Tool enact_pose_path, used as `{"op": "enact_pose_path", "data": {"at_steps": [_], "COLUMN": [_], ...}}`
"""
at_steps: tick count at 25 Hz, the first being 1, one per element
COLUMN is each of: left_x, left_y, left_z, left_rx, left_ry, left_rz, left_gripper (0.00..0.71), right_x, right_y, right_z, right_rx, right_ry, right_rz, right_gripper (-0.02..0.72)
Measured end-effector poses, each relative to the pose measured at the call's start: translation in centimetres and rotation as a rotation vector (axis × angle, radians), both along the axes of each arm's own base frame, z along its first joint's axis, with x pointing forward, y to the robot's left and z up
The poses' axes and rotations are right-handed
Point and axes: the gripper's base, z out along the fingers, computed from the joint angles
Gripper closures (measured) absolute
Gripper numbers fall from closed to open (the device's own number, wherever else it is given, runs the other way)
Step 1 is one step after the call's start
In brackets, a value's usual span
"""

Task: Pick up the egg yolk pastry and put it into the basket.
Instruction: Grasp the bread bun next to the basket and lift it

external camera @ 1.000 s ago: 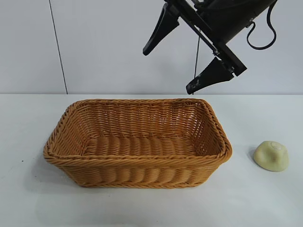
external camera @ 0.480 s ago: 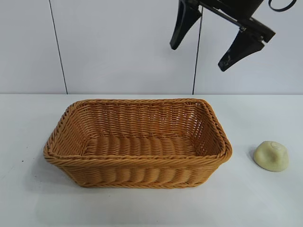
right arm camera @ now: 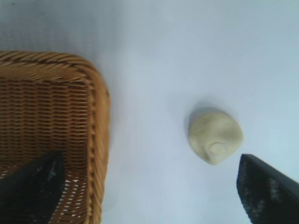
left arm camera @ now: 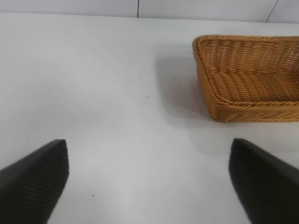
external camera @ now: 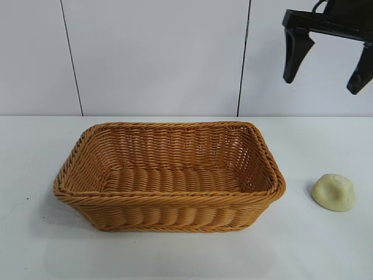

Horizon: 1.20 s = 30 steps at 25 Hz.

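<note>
The woven golden-brown basket (external camera: 169,199) stands empty in the middle of the white table. To its right, the pale cream egg yolk pastry (external camera: 333,192) lies on the table, apart from the basket. My right gripper (external camera: 321,84) hangs high above the table's back right, open and holding nothing. In the right wrist view the egg yolk pastry (right arm camera: 215,135) lies beyond the right gripper (right arm camera: 150,158), close to one finger, and the basket (right arm camera: 96,116) corner sits under the other. My left gripper (left arm camera: 148,144) is open over bare table, well away from the basket (left arm camera: 205,86).
The white table (external camera: 326,251) spreads round the basket on all sides. A pale panelled wall (external camera: 157,58) with dark vertical seams closes off the back edge.
My right gripper has swung rightward, from above the basket's back right corner to high over the table's right side. Basket and pastry have not moved.
</note>
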Motion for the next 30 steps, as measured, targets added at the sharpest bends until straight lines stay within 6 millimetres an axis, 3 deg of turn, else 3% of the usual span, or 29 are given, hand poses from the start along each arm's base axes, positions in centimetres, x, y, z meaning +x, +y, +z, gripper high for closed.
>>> {"op": "enact_pose_path", "data": {"at_steps": [3, 8, 15, 21, 26, 30], "left_x": [0.0, 0.0, 0.0, 0.0, 0.0, 0.0], "left_y": [0.0, 0.0, 0.0, 0.0, 0.0, 0.0], "left_z": [0.0, 0.0, 0.0, 0.0, 0.0, 0.0], "left_rx": [0.000, -0.001, -0.005, -0.008, -0.008, -0.008], "left_ry": [0.000, 0.000, 0.001, 0.001, 0.001, 0.001], "left_rz": [0.000, 0.001, 0.003, 0.006, 0.006, 0.006], "left_gripper": [0.025, 0.025, 0.025, 0.025, 0.025, 0.025], "right_x": [0.0, -0.5, -2.5, -3.8, -3.3, -2.9], "right_y": [-1.8, -2.5, -2.5, -2.5, -2.6, -2.6], "right_z": [0.0, -1.3, -5.8, -9.6, -10.8, -12.9], "right_rx": [-0.005, -0.008, -0.006, -0.011, -0.011, -0.011], "right_ry": [0.006, 0.052, 0.170, 0.151, 0.066, 0.096], "right_rz": [-0.038, -0.048, -0.051, -0.070, -0.097, -0.105], "right_gripper": [0.010, 0.010, 0.010, 0.010, 0.010, 0.010]}}
